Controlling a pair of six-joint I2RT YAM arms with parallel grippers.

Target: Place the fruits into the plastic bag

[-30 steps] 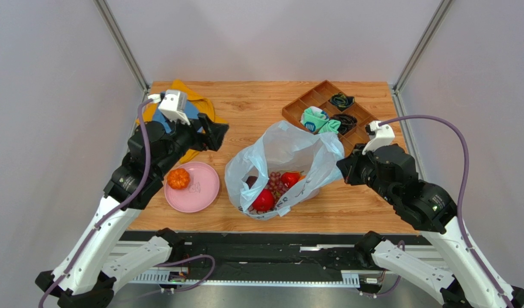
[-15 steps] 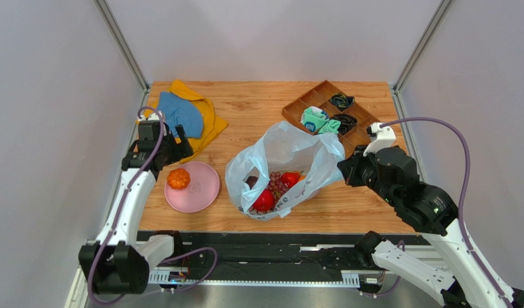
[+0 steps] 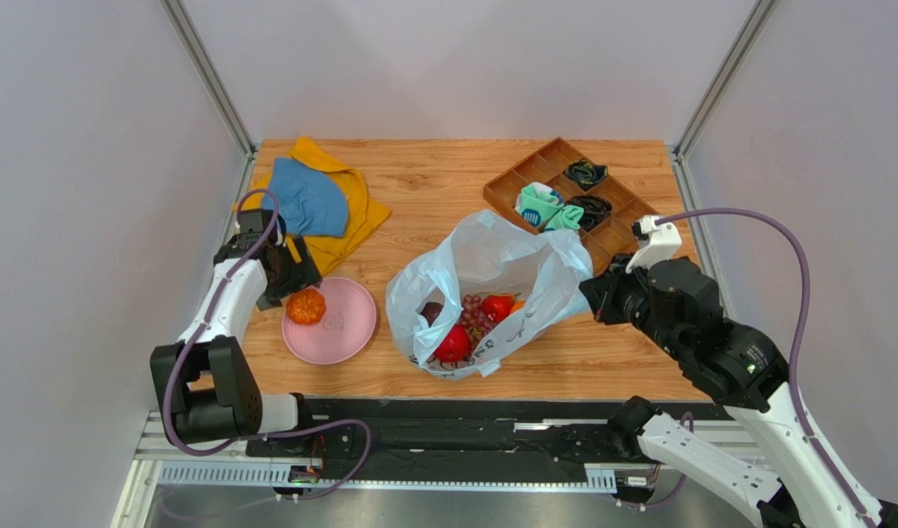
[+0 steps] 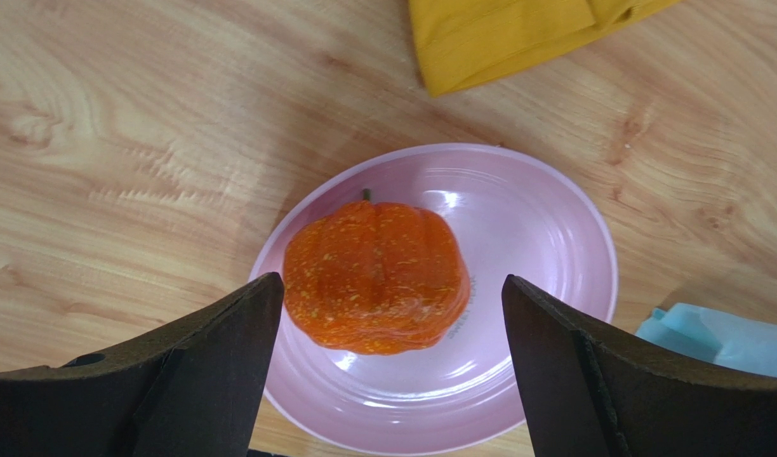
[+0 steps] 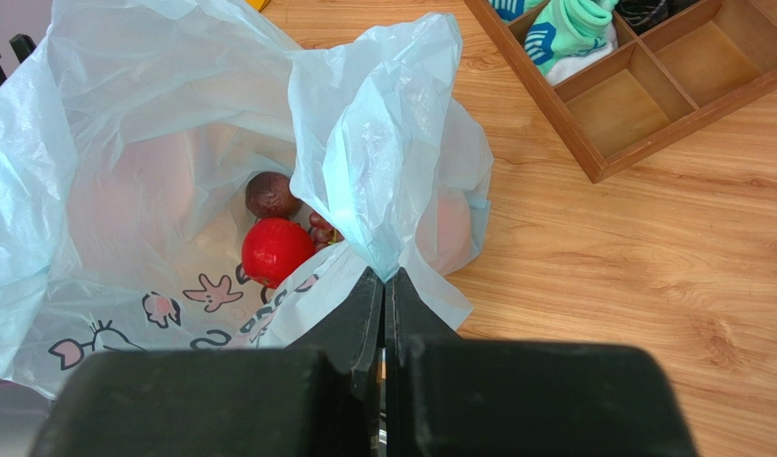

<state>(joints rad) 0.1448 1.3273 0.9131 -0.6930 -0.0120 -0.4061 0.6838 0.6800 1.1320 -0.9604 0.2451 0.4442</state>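
Left jaws: the left gripper (image 4: 390, 286) is spread wide, 1 finger on each side of the pumpkin (image 4: 373, 276), neither finger seen touching it
Right jaws: the right gripper (image 5: 385, 286) is pressed together on a gathered fold of the plastic bag (image 5: 125, 143), pinching its rim on the right side
Pumpkin: sits on the pink plate (image 4: 554, 248), off-centre toward the plate's left side in the top view, stem end visible
Pink plate: on the table (image 3: 442, 182) near the left arm, just left of the bag, not touching it in the top view
Plastic bag: mid-table between plate and right gripper, mouth open upward, cartoon print on its near wall
Inside the bag: a red apple (image 5: 272, 250) beside a dark plum (image 5: 271, 194), grapes (image 3: 472, 314) next to them, and a second red apple (image 3: 496, 306) farther right
Wooden tray (image 3: 531, 182): far right of the table, divided into compartments, a teal item in 1 of them
Cloths: a blue cloth (image 3: 308, 198) lies on a yellow cloth (image 4: 497, 38) at the far left, beyond the plate
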